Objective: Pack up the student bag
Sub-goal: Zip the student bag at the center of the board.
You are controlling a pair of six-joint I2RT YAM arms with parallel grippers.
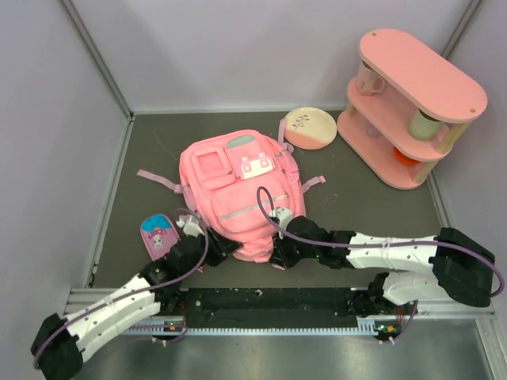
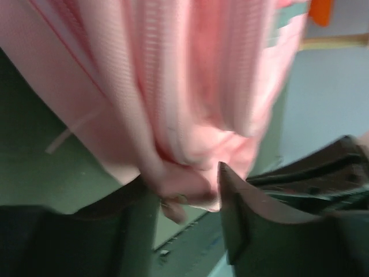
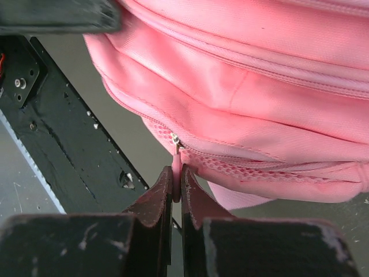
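At the centre of the dark tabletop [image 1: 356,198] lay the large soft pink fabric backpack [image 1: 238,190]. My right hand [image 3: 177,179] pinched its pink zipper pull [image 3: 176,164] at the bag's 6 o'clock edge. My left hand [image 2: 184,179] was closing at 7 o'clock, fabric hanging between its fingers.

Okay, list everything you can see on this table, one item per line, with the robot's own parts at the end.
student bag: one, pink, lying flat mid-table
zipper pull: one, pink, on the bag's near edge
pouch: one, pink and blue, left of the bag
round plate: one, cream and pink, behind the bag
shelf: one, pink, tiered, far right
pale mug: one, on the shelf
cream-and-green cup: one, on the shelf
orange item: one, low on the shelf, too small to identify
table: one, dark grey
left gripper: one, black, open, bag fabric hanging between its fingers
right gripper: one, black, shut on the zipper pull
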